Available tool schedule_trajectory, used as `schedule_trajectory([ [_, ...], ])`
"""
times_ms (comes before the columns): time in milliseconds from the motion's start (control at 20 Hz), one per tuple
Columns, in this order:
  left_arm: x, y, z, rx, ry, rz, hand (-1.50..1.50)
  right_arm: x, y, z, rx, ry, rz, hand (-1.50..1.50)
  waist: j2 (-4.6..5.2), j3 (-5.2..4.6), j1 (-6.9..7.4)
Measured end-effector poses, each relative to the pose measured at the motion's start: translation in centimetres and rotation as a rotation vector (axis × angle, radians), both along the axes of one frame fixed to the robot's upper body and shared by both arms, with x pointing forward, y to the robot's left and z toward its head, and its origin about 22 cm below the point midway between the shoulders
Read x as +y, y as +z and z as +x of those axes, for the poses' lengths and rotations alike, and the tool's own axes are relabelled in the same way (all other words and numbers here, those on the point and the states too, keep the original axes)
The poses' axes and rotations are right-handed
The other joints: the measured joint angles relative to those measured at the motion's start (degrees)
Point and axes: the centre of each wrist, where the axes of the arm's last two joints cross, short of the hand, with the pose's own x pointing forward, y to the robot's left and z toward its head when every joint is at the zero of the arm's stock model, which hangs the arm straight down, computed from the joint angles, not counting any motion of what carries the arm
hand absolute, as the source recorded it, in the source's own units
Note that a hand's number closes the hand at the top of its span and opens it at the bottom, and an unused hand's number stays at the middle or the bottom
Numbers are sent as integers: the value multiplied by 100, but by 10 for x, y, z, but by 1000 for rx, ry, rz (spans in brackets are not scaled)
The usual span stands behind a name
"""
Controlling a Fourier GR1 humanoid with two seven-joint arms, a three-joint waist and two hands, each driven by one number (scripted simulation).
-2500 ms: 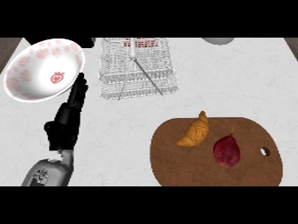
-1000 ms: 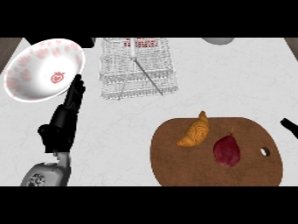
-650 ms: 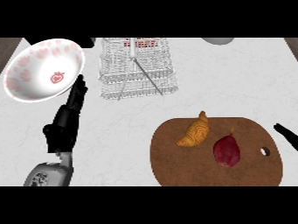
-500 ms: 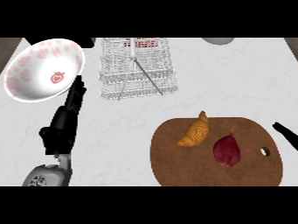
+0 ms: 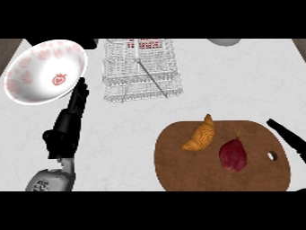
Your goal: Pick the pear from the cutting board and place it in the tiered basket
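The dark red pear (image 5: 234, 154) lies on the round board (image 5: 181, 170) near the tabletop's (image 5: 248, 85) near right edge, beside a croissant (image 5: 200, 135). The right hand (image 5: 299, 144), fingers straight, released, reaches over the board's right rim. The left hand (image 5: 66, 126) rests released near the bowl (image 5: 46, 71). The wire basket (image 5: 141, 69) stands at the far edge.

One pear (image 5: 233, 154); one croissant (image 5: 200, 134) (both on one cutting board (image 5: 181, 168)); one basket (image 5: 142, 69).
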Motion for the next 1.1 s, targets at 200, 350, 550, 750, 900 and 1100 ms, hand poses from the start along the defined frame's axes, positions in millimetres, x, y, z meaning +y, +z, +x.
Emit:
schedule_trajectory([
  [200,5,-1,-2,3,-4,2,0,4,-6,9,15,5,9,-150,-1,0,3],
  [350,-1,0,-1,1,-4,0,0,8,-13,11,30,8,11,-150,-1,-1,0],
  [550,4,3,6,-5,-1,-4,0,7,-23,10,41,10,8,-150,-1,0,-4],
  [750,1,0,0,-4,-7,-3,0,20,-25,25,42,9,8,-150,-1,1,7],
  [900,3,-3,3,-1,-3,-4,0,18,-30,24,47,5,17,-150,0,1,2],
  [1100,3,0,5,-1,-7,-2,0,29,-34,32,55,4,21,-150,0,1,3],
])
